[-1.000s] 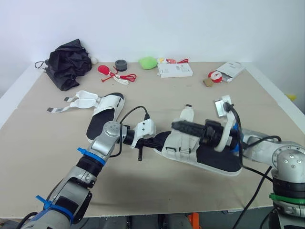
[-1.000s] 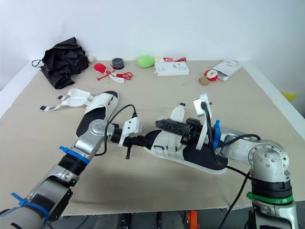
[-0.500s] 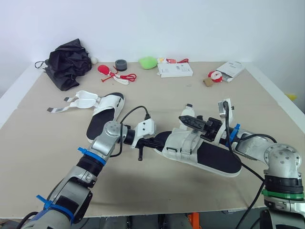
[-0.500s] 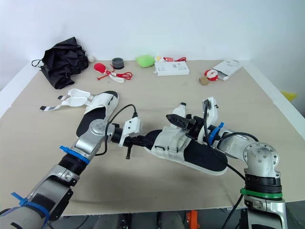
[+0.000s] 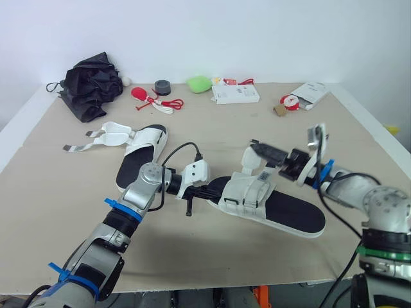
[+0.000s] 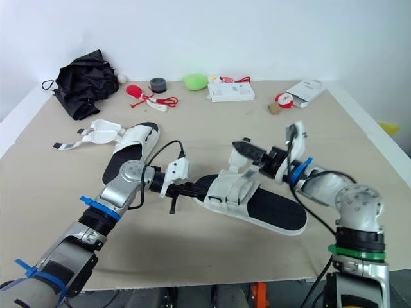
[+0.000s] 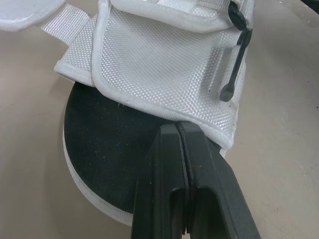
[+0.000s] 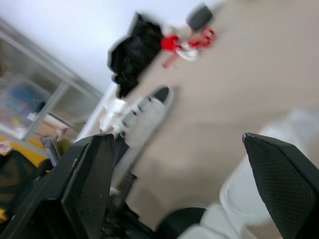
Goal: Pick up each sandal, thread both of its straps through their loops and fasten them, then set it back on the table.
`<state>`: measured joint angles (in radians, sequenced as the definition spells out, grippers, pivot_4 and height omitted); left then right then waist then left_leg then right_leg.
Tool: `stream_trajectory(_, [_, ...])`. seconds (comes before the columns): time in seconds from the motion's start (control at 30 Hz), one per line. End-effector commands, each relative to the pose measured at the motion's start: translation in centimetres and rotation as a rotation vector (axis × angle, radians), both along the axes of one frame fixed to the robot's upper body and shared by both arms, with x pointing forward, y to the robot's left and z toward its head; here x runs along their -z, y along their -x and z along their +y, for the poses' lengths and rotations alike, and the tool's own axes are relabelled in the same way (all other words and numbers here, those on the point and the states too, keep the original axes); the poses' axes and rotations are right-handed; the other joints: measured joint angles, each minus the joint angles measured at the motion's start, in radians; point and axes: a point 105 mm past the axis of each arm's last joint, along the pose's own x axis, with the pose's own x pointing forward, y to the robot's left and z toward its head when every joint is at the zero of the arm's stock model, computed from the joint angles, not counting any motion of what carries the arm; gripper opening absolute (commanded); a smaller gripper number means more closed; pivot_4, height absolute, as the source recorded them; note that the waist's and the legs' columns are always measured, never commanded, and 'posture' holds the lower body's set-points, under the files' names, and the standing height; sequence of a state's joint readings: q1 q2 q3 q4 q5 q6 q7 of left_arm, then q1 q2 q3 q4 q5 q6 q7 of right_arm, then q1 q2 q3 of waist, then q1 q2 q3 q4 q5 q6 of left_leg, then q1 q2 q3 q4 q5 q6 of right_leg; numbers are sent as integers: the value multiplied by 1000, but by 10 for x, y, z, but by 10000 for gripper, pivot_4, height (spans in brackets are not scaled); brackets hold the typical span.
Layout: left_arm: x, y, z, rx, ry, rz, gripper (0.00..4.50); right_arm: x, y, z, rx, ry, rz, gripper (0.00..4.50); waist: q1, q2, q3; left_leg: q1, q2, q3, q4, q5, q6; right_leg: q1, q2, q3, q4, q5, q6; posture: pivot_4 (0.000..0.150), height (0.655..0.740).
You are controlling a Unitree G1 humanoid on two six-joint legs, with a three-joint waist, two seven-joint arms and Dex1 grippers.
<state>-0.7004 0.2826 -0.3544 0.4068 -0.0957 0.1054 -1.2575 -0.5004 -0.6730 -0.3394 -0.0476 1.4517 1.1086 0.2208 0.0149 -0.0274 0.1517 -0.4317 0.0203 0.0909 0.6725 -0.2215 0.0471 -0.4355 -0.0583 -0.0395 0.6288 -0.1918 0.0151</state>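
Left gripper (image 5: 210, 190), fingers together, pins the near sandal (image 5: 282, 215) at its toe; right gripper (image 5: 261, 154) gapes beside its loose strap (image 5: 249, 156). Far sandal (image 5: 142, 144) lies unfastened too; neither looks done.

Table (image 5: 58, 192): near sandal (image 5: 286, 215) lies front-centre, running left to right. Second sandal (image 5: 142, 146) sits behind it and to the left, well apart, its loose straps trailing left. Left gripper (image 5: 210, 190) touches near sandal's left end. Right gripper (image 5: 262, 151) hangs over its raised strap (image 5: 252, 156). Far edge, left to right: bundled umbrella (image 5: 93, 83), tape roll (image 5: 163, 87), soft lump (image 5: 200, 83), flat box (image 5: 236, 94), opened packet (image 5: 312, 94). Corded item (image 5: 157, 101) lies just in front of tape roll.
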Motion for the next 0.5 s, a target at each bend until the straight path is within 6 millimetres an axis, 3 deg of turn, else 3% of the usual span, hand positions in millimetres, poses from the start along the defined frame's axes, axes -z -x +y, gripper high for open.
stream_trajectory(0.03, [26, 9, 1, 13, -81, 63, 0, -16, 53, 27, -308, 3, -55, 44234, 0, 0, 0, 0, 0, 0, 0, 0, 1, 0, 0, 0, 0, 0, 0, 1500, 7400])
stream_trajectory(0.13, [26, 8, 0, 11, -80, 63, 0, 18, 72, 40, -392, 82, 73, 44234, 3, 0, 0, 0, 0, 0, 0, -1, 1, 0, -1, -1, 0, 0, 1, 1500, 7400])
stream_trajectory(0.27, [26, 7, 1, 9, -79, 63, 0, 43, 77, 46, -397, 95, 177, 44234, 1, 0, 0, 1, 0, 0, 0, -2, 2, 1, -3, 0, -1, -1, 0, 1500, 7400])
stream_trajectory(0.37, [25, 7, 1, 7, -80, 62, 0, 50, 74, 48, -384, 123, 204, 44234, 0, 0, 0, 2, 0, 1, 1, -2, 2, 2, -3, 0, -1, 0, 1, 1500, 7400])
stream_trajectory(0.5, [25, 7, 1, 3, -79, 63, 0, 60, 54, 34, -268, 169, 240, 44234, 0, 0, 0, 2, 0, 0, 1, -2, 2, 2, -3, 0, -1, -1, 0, 1500, 7400])
